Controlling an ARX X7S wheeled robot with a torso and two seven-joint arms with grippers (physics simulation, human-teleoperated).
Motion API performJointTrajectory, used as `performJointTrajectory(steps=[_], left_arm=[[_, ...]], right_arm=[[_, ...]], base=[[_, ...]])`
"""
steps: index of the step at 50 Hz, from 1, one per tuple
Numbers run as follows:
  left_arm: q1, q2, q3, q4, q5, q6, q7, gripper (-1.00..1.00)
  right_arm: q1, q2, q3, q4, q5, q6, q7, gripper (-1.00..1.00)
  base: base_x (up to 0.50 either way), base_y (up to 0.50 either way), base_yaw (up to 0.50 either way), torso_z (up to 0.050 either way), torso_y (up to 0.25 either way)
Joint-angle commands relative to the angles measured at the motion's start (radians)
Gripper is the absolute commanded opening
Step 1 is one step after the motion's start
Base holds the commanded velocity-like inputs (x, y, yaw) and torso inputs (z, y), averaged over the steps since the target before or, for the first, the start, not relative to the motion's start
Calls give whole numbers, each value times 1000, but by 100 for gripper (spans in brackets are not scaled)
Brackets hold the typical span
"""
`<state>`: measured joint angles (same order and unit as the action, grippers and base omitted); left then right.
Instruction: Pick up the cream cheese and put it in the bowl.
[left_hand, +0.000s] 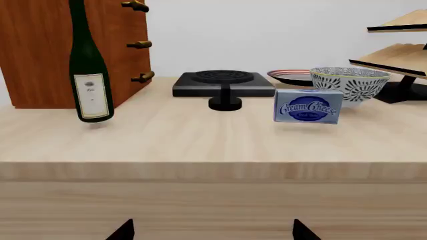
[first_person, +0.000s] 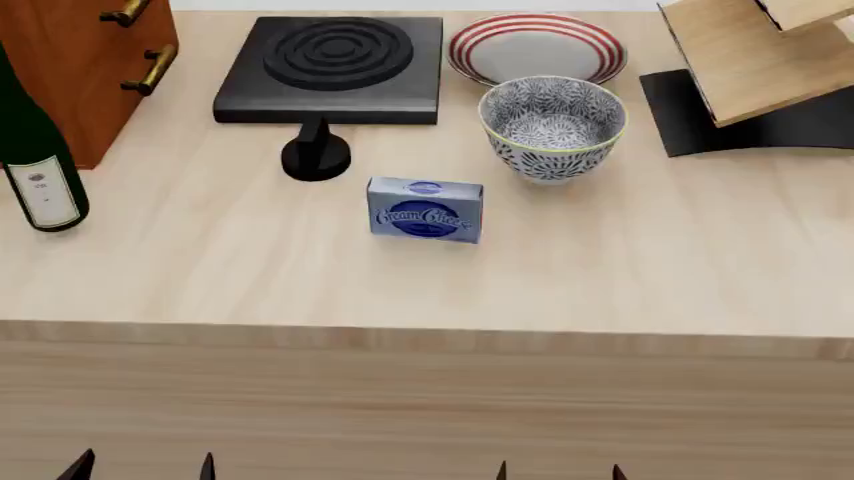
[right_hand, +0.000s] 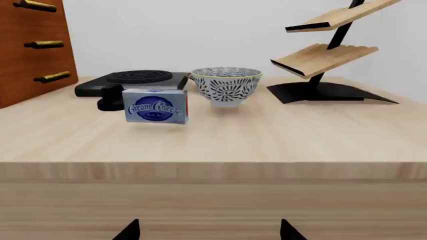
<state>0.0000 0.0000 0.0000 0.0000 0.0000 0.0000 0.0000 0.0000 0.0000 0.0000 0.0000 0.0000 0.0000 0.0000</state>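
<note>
The cream cheese (first_person: 426, 210), a pale blue box with a dark blue oval logo, stands on the wooden counter near the middle; it also shows in the left wrist view (left_hand: 308, 106) and the right wrist view (right_hand: 157, 106). The bowl (first_person: 551, 128), black-and-white patterned with a yellow-green rim, stands just behind and right of it, also in the wrist views (left_hand: 349, 82) (right_hand: 227, 84). My left gripper (first_person: 143, 468) and right gripper (first_person: 559, 472) are open and empty, low in front of the counter's front edge, well short of the box. Only the fingertips show.
A black burner plate (first_person: 338, 66) with a black knob (first_person: 315, 155) sits behind the box. A red-striped plate (first_person: 537, 46) lies behind the bowl. A wine bottle (first_person: 38, 165) and a wooden cabinet (first_person: 83, 60) stand at left. A wooden rack (first_person: 750, 70) stands at right.
</note>
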Motion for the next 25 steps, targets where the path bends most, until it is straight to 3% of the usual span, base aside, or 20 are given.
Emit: performJointTrajectory(steps=[1,4,7,8,11,15,25], left_arm=[[0,-10,11,0,-10,0,-11,100],[15,-22,24,25,-19,-5,-24,100],[25,-35,34,51,-29,-10,-33,100],[12,-37,34,45,-24,-15,-45,100],[13,-44,38,44,-34,-13,-56,100],[14,-59,49,37,-64,-5,-33,100],[8,-74,60,34,-86,-19,-48,100]], right_arm=[[0,9,-13,0,9,0,13,100],[-9,21,-31,-35,11,58,25,100],[-30,32,-57,-52,-5,13,44,100],[-32,40,-37,-122,52,92,24,100],[-34,49,-42,-126,66,93,25,100],[-33,54,-53,-96,60,50,40,100],[-35,69,-73,-86,71,38,58,100]], base=[[0,0,0,0,0],[0,0,0,0,0],[0,0,0,0,0],[0,0,0,0,0],[0,-457,0,0,0],[0,10,0,5,0],[0,1,0,48,0]])
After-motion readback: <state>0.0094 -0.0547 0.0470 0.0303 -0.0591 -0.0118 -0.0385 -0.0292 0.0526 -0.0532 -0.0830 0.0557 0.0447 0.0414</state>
